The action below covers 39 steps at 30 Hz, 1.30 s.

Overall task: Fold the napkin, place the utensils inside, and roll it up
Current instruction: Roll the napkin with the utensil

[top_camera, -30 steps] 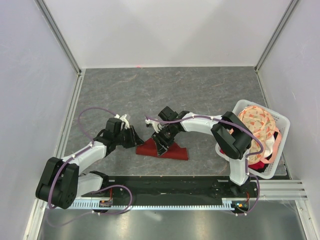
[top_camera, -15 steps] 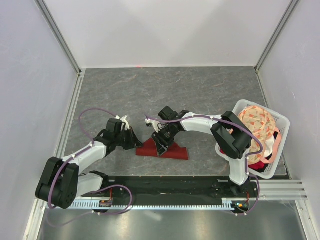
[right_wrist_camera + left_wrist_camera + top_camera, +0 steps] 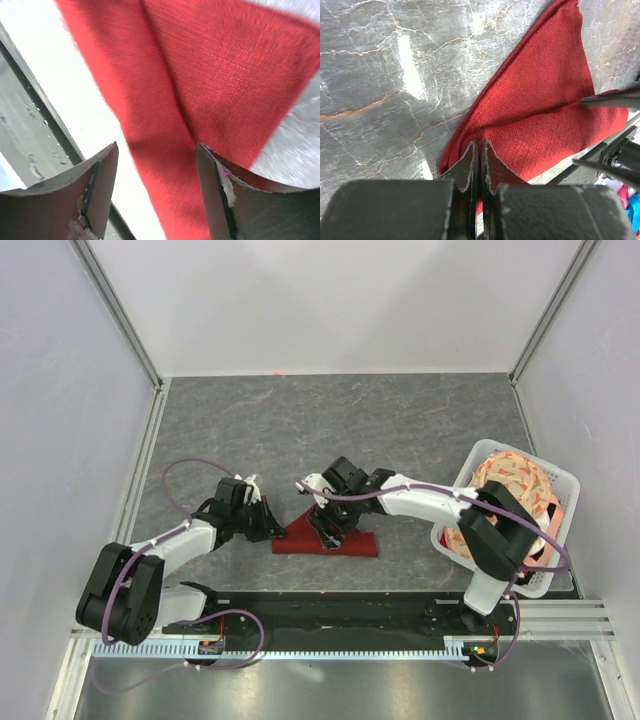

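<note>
The dark red napkin (image 3: 350,544) lies folded in a flat wedge near the table's front edge. My left gripper (image 3: 279,533) is at its left corner, shut, with the cloth's edge pinched between the fingertips; the left wrist view shows the napkin (image 3: 540,110) spreading away from the shut left gripper (image 3: 480,146). My right gripper (image 3: 326,528) hovers over the middle of the fold. In the right wrist view the right gripper (image 3: 157,148) stands open above the napkin (image 3: 210,75) with nothing between its fingers. The utensils are out of view.
A white basket (image 3: 563,483) at the right holds a peach floral cloth (image 3: 512,483) and other fabric. The black base rail (image 3: 330,610) runs along the front just below the napkin. Walls enclose the grey table on three sides.
My left gripper stayed at the napkin's left corner and shut on it. The right gripper opened wider and shifted slightly right over the fold.
</note>
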Each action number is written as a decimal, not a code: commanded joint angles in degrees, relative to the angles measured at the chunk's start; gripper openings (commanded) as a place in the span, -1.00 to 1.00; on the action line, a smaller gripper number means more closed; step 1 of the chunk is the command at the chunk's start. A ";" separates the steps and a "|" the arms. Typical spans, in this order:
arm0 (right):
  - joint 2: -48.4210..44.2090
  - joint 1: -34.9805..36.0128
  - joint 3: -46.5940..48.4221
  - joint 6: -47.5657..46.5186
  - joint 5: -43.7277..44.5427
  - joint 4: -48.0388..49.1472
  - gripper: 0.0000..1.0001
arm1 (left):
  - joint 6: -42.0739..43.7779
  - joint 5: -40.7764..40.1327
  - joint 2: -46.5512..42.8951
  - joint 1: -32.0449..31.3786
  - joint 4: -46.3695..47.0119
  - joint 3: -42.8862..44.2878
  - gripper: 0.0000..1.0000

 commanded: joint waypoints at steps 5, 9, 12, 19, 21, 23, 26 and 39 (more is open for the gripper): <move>-7.96 8.66 -4.85 -5.30 16.71 6.71 0.53 | 0.34 -0.74 3.66 0.02 -2.16 2.90 -0.96; -6.73 11.56 -5.64 -6.79 20.50 8.47 0.53 | 0.60 -0.91 5.77 0.02 -3.04 4.13 -0.96; -5.16 11.92 -5.82 -7.58 21.12 9.35 0.52 | 0.78 -1.09 7.18 0.02 -3.66 5.10 -0.96; -2.16 12.00 -5.20 -8.90 20.77 9.79 0.46 | 1.04 -0.92 9.20 0.02 -4.10 6.16 -0.96; -0.68 12.00 -4.85 -8.73 21.03 9.70 0.44 | 1.13 -0.74 9.99 0.02 -3.92 6.51 -0.96; 0.38 12.00 -4.15 -8.20 21.12 9.18 0.39 | 1.65 0.05 10.17 0.02 -3.75 6.77 -0.96; 2.58 11.48 -2.57 -7.76 18.86 7.60 0.18 | 2.53 1.02 9.82 -0.07 -3.31 7.30 -0.96; 7.07 3.75 0.77 -5.30 -6.02 -3.56 -0.24 | 4.12 -16.90 -2.92 -0.07 -9.72 10.56 0.17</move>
